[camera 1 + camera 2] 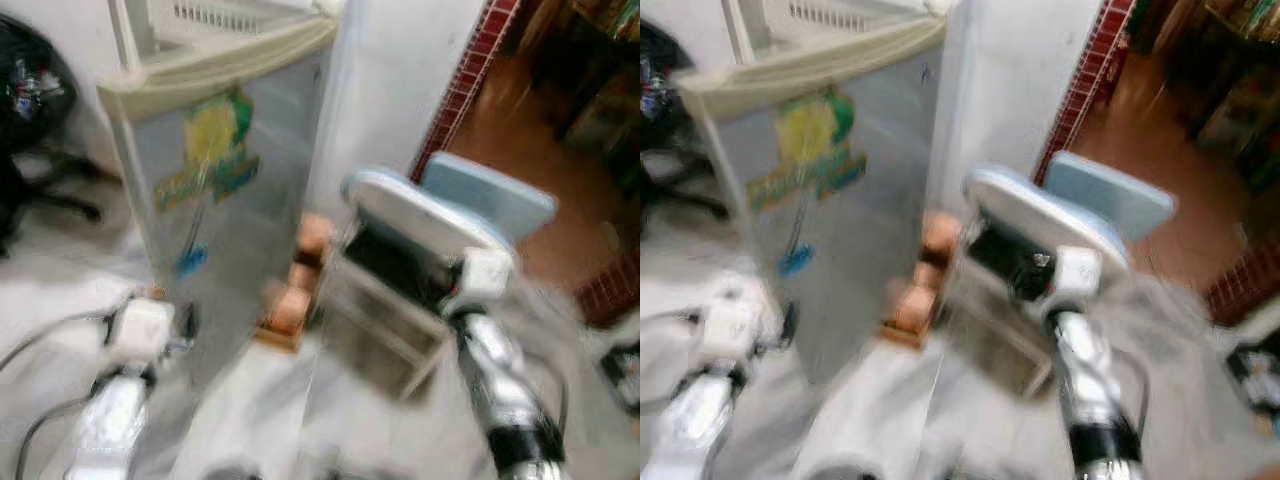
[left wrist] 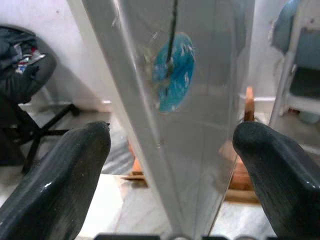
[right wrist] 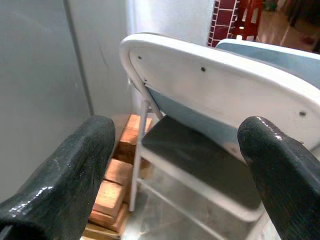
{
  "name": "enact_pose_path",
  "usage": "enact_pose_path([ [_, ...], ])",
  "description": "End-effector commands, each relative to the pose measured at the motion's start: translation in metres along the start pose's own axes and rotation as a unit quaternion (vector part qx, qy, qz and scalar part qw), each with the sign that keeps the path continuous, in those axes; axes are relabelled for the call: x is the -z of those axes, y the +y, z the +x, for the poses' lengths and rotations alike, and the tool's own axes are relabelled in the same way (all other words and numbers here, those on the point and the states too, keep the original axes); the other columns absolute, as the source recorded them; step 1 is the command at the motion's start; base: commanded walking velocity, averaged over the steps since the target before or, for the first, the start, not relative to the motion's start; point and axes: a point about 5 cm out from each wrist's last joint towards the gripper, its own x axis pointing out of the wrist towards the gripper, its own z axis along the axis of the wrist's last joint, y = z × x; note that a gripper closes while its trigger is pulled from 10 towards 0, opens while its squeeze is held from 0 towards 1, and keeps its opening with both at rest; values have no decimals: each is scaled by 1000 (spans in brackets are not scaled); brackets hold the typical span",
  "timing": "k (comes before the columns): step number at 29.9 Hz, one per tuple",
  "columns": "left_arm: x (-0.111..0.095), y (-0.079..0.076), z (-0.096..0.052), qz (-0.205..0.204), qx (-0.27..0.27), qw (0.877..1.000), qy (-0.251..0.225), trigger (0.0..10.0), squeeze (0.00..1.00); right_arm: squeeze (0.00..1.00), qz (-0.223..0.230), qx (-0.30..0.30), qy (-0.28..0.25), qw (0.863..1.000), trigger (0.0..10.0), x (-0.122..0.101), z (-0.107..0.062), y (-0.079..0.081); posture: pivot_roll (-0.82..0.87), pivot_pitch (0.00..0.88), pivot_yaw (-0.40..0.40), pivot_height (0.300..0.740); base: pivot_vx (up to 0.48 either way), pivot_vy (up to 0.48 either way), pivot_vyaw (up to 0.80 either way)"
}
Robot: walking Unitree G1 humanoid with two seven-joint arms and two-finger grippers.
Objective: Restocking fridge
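A small grey fridge (image 1: pixel 225 190) stands ahead on the left with its door shut, a yellow and green sticker (image 1: pixel 210 150) and a blue round sticker (image 2: pixel 175 70) on its front. My left gripper (image 2: pixel 172 165) is open, its black fingers (image 2: pixel 65 180) either side of the fridge's front corner edge. My right gripper (image 3: pixel 175 165) is open too, pointing at an unfolded white and pale blue chair (image 3: pixel 220 100) that stands by the wall. Both silver arms (image 1: pixel 500 390) reach forward low in the blurred eye views.
Orange wooden blocks (image 1: pixel 295 290) lie on the floor between fridge and chair. A black office chair (image 1: pixel 30 110) with a bag stands at far left. A red brick pillar (image 1: pixel 465 80) borders a brown floor at right. A white wall (image 1: pixel 390 90) rises behind.
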Motion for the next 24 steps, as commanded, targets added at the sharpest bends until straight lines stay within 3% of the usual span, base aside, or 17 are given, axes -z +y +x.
enact_pose_path([
  [1, -2, 5, 4, 6, 4, 1000, -7, 10000, 0, 0, -2, 5, -12, 1000, 10000, -7, 2, 1, 127, 0, -104, 740, 0, 450, 0],
  [6, -1, 10, 7, -4, 5, 1000, -3, 10000, 0, 0, 0, 20, -11, 1000, 10000, -7, 1, -3, 125, 0, -98, 740, 0, 449, 0],
  [12, -2, 17, 12, -51, -10, 999, 0, 10000, 0, 0, 3, 22, -6, 1000, 10000, -3, -3, -3, 121, 0, -90, 740, 0, 459, -604],
  [24, -5, 4, 9, -84, -22, 996, -20, 10000, 0, 0, 4, 17, -2, 1000, 10000, -3, -5, -1, 105, 0, -90, 740, 0, 476, -800],
])
